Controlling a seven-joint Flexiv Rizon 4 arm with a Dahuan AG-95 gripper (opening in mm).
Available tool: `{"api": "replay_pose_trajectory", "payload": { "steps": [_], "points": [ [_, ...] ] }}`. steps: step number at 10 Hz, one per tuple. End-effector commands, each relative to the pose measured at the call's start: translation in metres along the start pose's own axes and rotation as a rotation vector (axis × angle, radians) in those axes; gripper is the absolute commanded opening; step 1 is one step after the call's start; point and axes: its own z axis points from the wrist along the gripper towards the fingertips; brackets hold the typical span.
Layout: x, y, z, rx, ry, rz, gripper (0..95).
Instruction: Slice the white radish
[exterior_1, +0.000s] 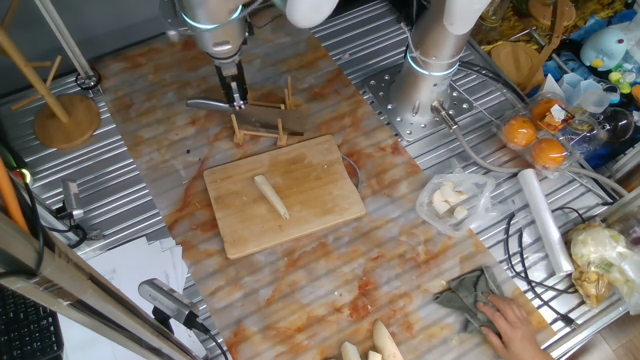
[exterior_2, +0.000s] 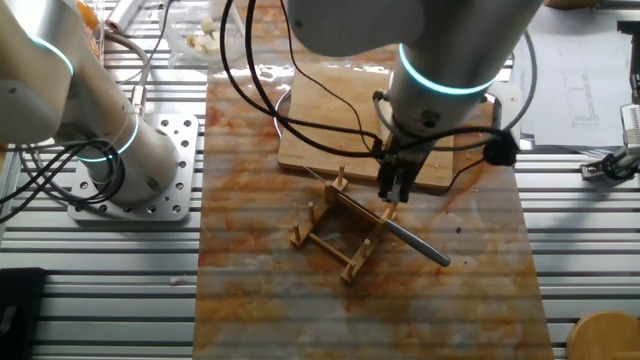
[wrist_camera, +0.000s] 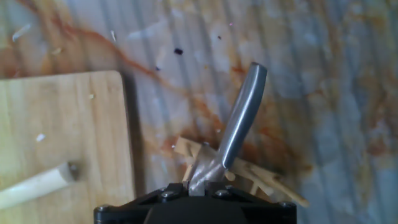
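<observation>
- One white radish (exterior_1: 271, 195), a slim cream stick, lay whole on the wooden cutting board (exterior_1: 320, 210), slanted near the board's middle; the hand view caught only its cut end (wrist_camera: 37, 185) at the lower left.
- One cutting board sat on the stained mat (exterior_1: 330, 290) in the middle of the table.
- One gripper (exterior_1: 236, 100) hung over the small wooden rack (exterior_1: 262, 122) just beyond the board's far edge.
- The fingers were pinched on the metal handle of one knife (wrist_camera: 239, 121); in the hand view the handle rose out from between them.
- In the other fixed view the knife handle (exterior_2: 418, 243) stuck out to the right of the rack (exterior_2: 340, 232), with the gripper (exterior_2: 395, 190) right above it.
- Two robot arms were in view: the one carrying the gripper and a second base (exterior_1: 432, 70) bolted to the far right of the mat.
- One clear bag with pale chunks (exterior_1: 452, 200) lay to the right of the board.
- Three thicker pale pointed roots (exterior_1: 370, 345) showed at the near edge of the mat.
- Three oranges (exterior_1: 535, 140) lay in a clear box at the far right.
- One human hand (exterior_1: 515, 320) rested on a grey cloth (exterior_1: 465, 298) at the near right.
- One wooden stand with a round base (exterior_1: 65, 120) stood at the far left.
</observation>
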Motion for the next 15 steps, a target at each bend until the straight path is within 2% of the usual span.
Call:
{"api": "replay_pose_trajectory", "payload": {
  "steps": [1, 4, 5, 6, 12, 15],
  "points": [
    [0.004, 0.001, 0.007, 0.008, 0.013, 0.006, 57.0],
    [0.011, 0.001, 0.025, 0.024, 0.017, 0.010, 57.0],
    [0.012, 0.001, 0.029, 0.039, 0.027, 0.007, 57.0],
    [0.014, -0.001, 0.032, 0.048, 0.032, 0.005, 38.0],
    [0.022, -0.014, 0.046, 0.055, 0.034, -0.006, 38.0],
    [0.022, -0.014, 0.054, 0.053, 0.034, -0.005, 38.0]
  ]
}}
